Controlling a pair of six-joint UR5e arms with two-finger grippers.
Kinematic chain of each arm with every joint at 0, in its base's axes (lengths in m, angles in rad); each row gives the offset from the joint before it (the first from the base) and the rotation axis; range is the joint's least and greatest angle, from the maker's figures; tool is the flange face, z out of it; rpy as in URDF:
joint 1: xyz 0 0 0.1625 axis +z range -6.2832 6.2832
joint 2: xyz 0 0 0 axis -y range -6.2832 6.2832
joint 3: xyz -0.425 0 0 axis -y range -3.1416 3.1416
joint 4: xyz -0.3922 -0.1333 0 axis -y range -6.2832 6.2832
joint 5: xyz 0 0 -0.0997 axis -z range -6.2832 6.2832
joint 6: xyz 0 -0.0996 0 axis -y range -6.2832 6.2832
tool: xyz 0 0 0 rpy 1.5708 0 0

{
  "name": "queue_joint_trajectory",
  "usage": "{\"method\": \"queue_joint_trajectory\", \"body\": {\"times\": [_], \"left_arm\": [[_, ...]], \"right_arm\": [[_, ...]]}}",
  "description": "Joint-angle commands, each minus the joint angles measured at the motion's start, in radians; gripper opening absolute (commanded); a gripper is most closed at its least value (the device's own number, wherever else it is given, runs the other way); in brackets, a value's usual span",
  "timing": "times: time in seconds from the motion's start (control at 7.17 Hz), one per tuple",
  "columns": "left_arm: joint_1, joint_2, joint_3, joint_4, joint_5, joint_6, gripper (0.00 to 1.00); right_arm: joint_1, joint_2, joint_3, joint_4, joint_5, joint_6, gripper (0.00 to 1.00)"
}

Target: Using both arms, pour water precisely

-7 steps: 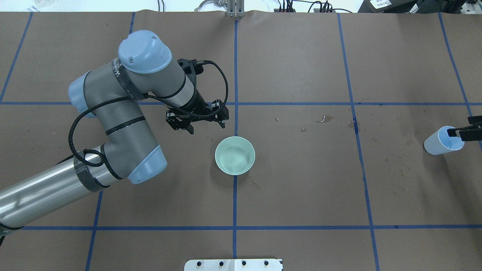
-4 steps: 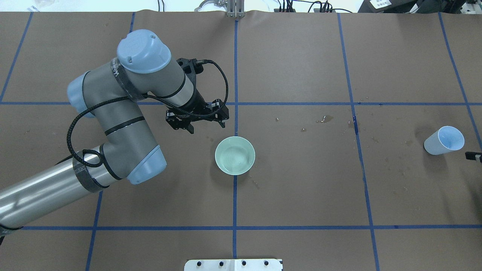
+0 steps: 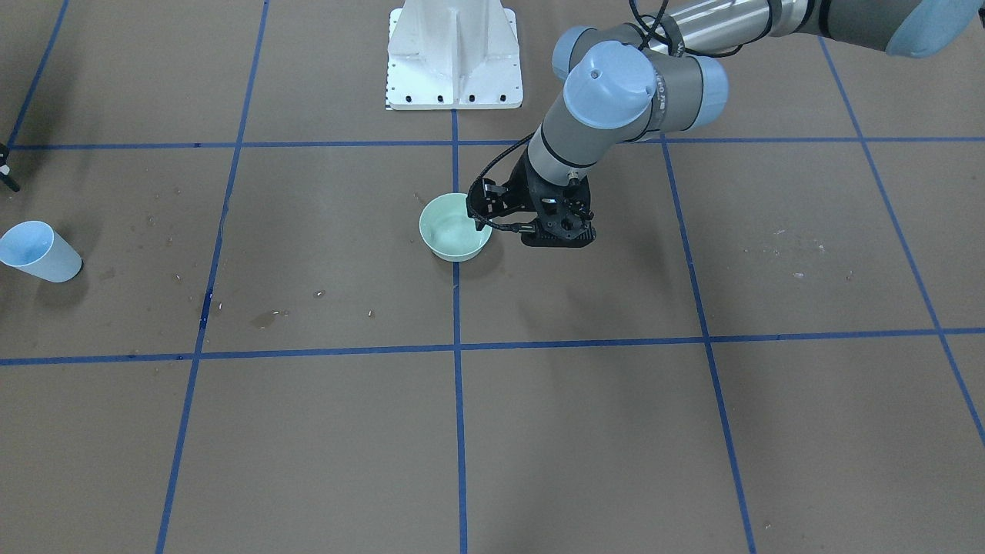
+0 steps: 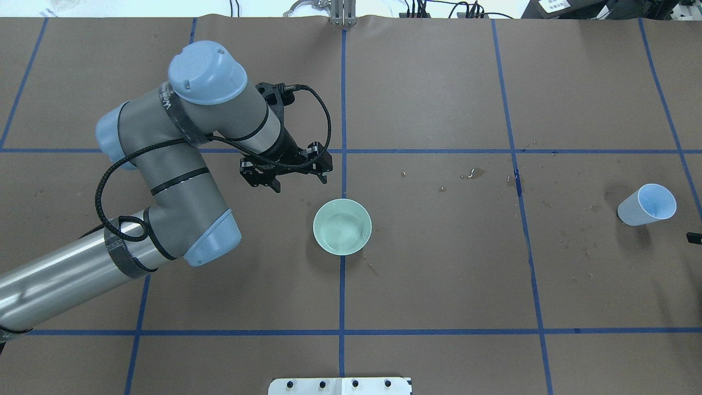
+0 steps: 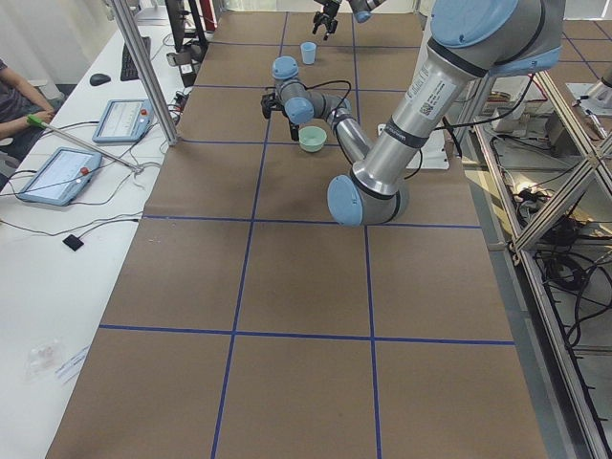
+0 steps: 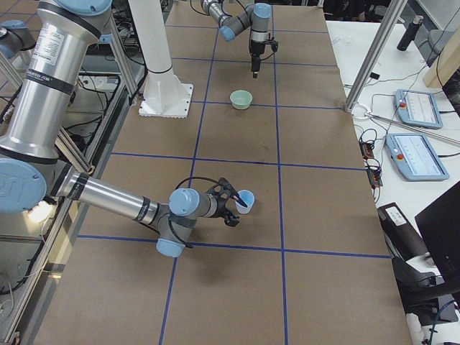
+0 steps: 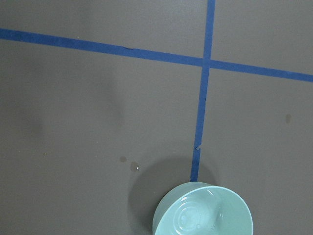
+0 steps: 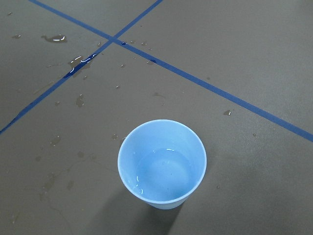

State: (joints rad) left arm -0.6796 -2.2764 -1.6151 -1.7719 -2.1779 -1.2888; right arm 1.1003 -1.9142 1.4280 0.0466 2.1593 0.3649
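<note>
A pale green bowl [image 4: 342, 226] stands at the table's middle with a little water [image 7: 205, 221] glinting in it. My left gripper [image 4: 300, 184] hangs open and empty just behind and to the left of the bowl, not touching it. A light blue cup [image 4: 647, 204] stands upright at the far right with a thin film of water [image 8: 164, 180] in its bottom. My right gripper [image 4: 694, 237] shows only as a black tip at the right edge, clear of the cup. It shows beside the cup in the exterior right view [image 6: 231, 201], fingers apart.
Spilled drops and a small puddle [image 4: 476, 174] lie on the brown paper between bowl and cup, more near a blue tape cross [image 8: 80, 61]. The white pedestal [image 3: 454, 54] stands at the robot's side of the table. Blue tape lines grid the table.
The right gripper was open above the cup a second ago. It has drawn back off the right edge. The left arm has shifted slightly back and left.
</note>
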Motion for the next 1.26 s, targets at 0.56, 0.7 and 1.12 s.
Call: {"method": "queue_joint_trajectory", "body": {"times": [0.56,0.7,1.12], "left_arm": [[-0.078,0.029,-0.003,0.002,0.0,0.059,0.99],[-0.078,0.029,-0.005,0.0,0.0,0.057,0.99],[-0.086,0.029,-0.005,0.002,0.0,0.059,0.99]], "right_arm": [[-0.108,0.065,-0.066,0.018,-0.09,0.063,1.0],[-0.112,0.081,-0.083,0.019,-0.09,0.078,1.0],[-0.132,0.102,-0.1,0.019,-0.114,0.095,1.0]]}}
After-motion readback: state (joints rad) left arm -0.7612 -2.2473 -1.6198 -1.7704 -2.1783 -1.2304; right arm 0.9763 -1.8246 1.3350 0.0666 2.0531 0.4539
